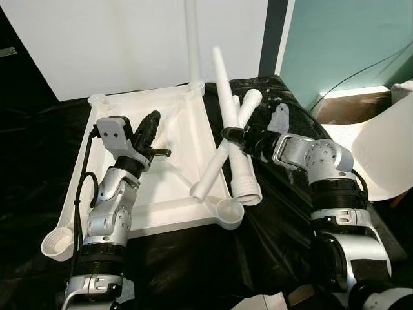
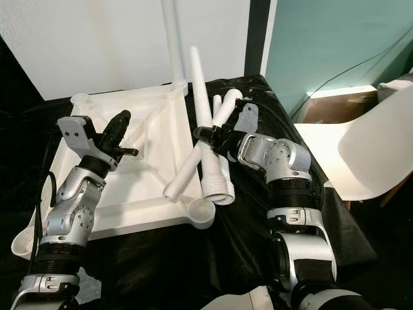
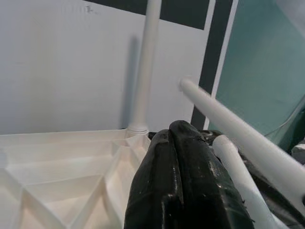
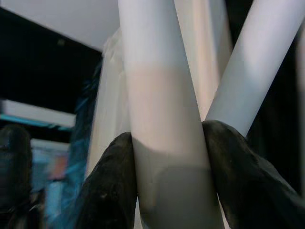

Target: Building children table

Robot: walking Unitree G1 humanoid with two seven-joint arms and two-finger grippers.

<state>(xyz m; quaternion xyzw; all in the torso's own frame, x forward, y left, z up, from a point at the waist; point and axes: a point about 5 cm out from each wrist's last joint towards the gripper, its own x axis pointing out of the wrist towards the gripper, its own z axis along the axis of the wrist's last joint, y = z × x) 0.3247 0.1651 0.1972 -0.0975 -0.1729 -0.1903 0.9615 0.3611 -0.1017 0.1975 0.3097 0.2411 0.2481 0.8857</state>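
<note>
**White plastic leg in the right gripper, above the upturned tabletop**

White moulded plastic makes up every part. The tabletop (image 1: 174,116) lies upside down on a black sheet (image 1: 258,239), ribs up, with a round socket at each corner. One leg (image 1: 192,39) already stands upright in the far socket. The right gripper (image 1: 233,137) has its two black fingers (image 4: 107,191) pressed against opposite sides of a tapered leg (image 1: 224,84), taking it in its lower half, above the wide threaded end, with the narrow tip pointing up. Two loose legs (image 1: 219,161) lie crossed under it, at the tabletop's right edge. The left gripper (image 1: 150,126) hovers over the ribs, its fingers closed together and holding nothing.

The leg looks stiff, hollow and light, with a smooth, probably slippery surface. Because it tapers, a grip near the thick end, as here, should slide least and steer the thread best. The near socket (image 1: 230,212) appears the closest free seat.
</note>
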